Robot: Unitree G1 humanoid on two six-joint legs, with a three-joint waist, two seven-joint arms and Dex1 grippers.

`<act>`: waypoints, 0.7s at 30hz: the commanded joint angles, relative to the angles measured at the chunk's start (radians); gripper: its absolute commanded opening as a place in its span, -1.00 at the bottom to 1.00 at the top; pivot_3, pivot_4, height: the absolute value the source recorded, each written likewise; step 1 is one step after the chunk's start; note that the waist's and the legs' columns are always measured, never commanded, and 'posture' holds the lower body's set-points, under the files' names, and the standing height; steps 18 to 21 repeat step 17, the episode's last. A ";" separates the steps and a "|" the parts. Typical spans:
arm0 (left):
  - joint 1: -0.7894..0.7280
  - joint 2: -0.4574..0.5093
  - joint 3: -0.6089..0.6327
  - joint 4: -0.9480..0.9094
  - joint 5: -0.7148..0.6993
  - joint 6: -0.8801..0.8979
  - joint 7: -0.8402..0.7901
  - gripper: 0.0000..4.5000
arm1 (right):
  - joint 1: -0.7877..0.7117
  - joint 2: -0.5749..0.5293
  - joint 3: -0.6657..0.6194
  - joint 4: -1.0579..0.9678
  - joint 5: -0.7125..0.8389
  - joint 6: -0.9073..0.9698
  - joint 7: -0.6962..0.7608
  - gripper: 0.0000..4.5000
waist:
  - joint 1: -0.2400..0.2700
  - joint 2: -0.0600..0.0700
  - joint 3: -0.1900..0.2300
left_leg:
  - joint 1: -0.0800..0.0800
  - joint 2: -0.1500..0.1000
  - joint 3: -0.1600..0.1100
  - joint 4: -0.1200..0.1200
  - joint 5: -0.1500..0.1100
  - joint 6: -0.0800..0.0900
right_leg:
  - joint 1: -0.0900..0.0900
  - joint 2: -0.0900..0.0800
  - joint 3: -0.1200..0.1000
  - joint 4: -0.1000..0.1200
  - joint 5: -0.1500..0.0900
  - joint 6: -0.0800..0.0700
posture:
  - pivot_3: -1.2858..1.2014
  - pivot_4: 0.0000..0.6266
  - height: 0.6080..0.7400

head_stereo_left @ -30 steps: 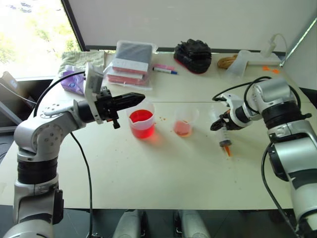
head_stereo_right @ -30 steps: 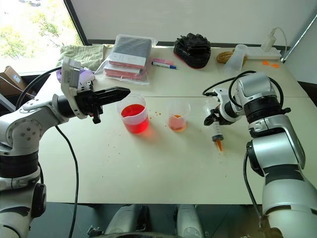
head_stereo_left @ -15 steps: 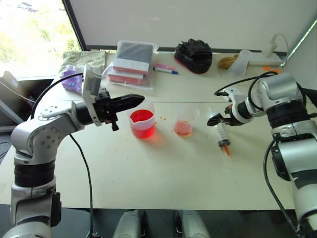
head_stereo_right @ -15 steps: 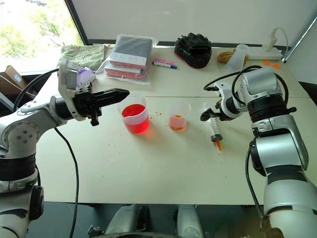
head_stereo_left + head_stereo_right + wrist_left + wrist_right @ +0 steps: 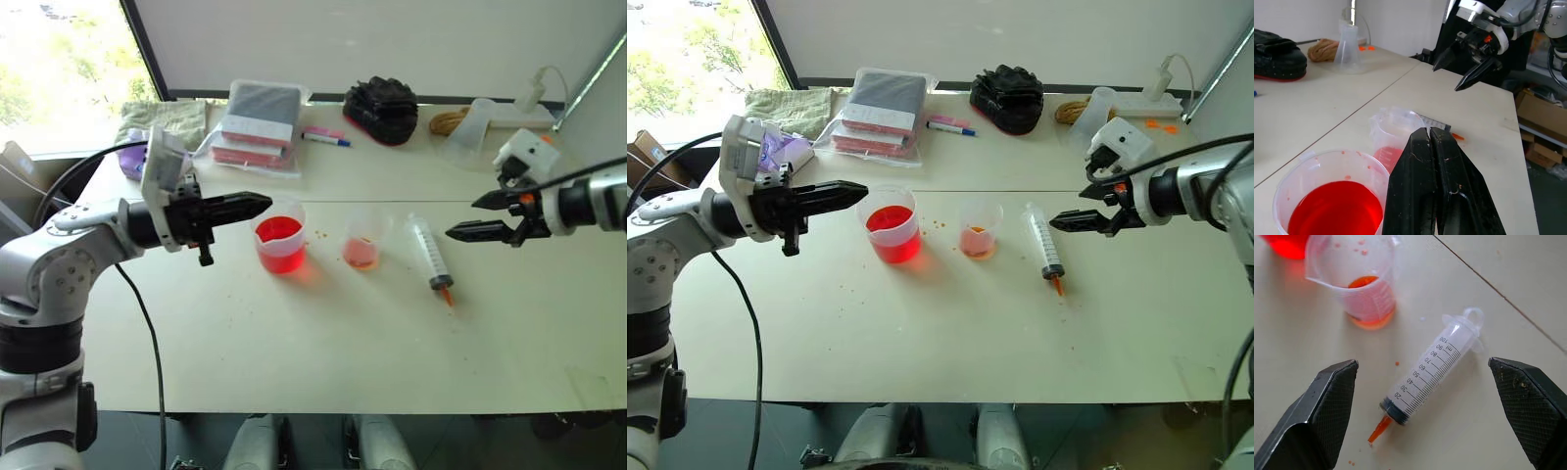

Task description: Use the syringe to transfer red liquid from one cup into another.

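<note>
Black fingers of the left gripper (image 5: 257,204) are pressed together with nothing between them, held level above the table (image 5: 323,343) and pointed toward the beaker (image 5: 281,238). The beaker is found just beyond those fingertips, standing upright, and red liquid (image 5: 279,245) is held in its lower part; in the left wrist view the pool of liquid (image 5: 1332,208) is seen directly beside the shut fingers (image 5: 1437,196).

Further right of that gripper, the cup (image 5: 364,240) is set upright near the beaker, apart from it, with a shallow orange-pink layer at its bottom. Small red specks are scattered on the table around both vessels.

The syringe (image 5: 430,255) is laid flat on the table between the cup and the right gripper (image 5: 460,217), touching neither. Its orange tip is pointed toward the near edge of the table, and its plunger end toward the far side. In the right wrist view the syringe (image 5: 1427,374) is framed between the two spread fingers (image 5: 1327,406), well below them, with its barrel looking empty.

The right gripper is held above the table with its fingers spread wide and nothing pinched, its tips directed toward the syringe and the cup.
</note>
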 commanded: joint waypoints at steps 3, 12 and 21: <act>0.026 0.052 -0.006 -0.018 0.021 -0.030 -0.065 -1.00 | 0.231 -0.013 -0.198 -0.171 0.036 -0.200 0.099 0.98 | 0.004 0.000 0.000 | 0.000 0.000 0.000 0.001 0.000 0.000 | 0.001 -0.001 0.000 0.000 0.000 0.000 | 0.03 -0.52 1.00; 0.068 0.118 0.002 -0.003 0.049 -0.047 -0.135 -1.00 | 0.372 -0.028 -0.302 -0.234 0.110 -0.219 0.157 0.98 | 0.000 0.000 0.000 | 0.001 0.000 -0.001 0.001 0.000 0.000 | 0.002 -0.001 0.000 0.000 0.000 -0.001 | 0.03 -0.52 1.00; 0.095 0.121 -0.015 -0.021 0.064 -0.059 -0.142 -1.00 | 0.373 -0.023 -0.287 -0.228 0.103 -0.233 0.143 0.98 | 0.002 0.000 0.000 | 0.002 0.000 -0.001 0.001 0.000 0.000 | 0.002 -0.002 0.000 -0.001 -0.002 -0.004 | 0.03 -0.52 1.00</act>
